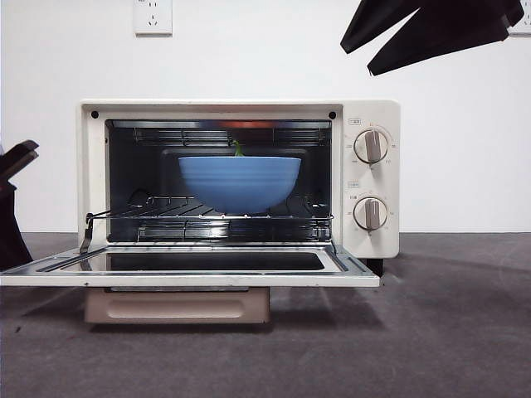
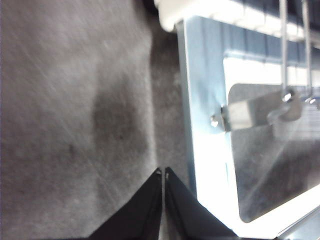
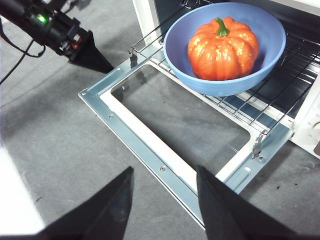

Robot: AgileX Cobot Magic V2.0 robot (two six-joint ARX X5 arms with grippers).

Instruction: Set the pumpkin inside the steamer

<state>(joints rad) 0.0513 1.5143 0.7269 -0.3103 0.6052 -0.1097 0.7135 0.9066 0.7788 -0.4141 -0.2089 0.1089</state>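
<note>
The steamer [image 1: 241, 108] stands with its door [image 1: 191, 278] folded down flat. On its wire rack [image 3: 240, 107] sits a blue bowl [image 1: 240, 182], and the orange pumpkin [image 3: 222, 47] with its green stem [image 1: 238, 149] lies inside the bowl. My right gripper [image 3: 164, 170] hangs open and empty, raised above the table in front of the door; in the front view it shows as the right gripper [image 1: 358, 58] at the top right. My left gripper [image 2: 163, 172] is shut on nothing, low beside the door's left corner [image 2: 200, 125].
Grey felt [image 1: 448, 332] covers the table around the steamer. Its two knobs [image 1: 370, 146] face forward on the right. The left arm [image 3: 60, 30] with its cables reaches in beside the door's left side. A white wall with a socket [image 1: 153, 16] is behind.
</note>
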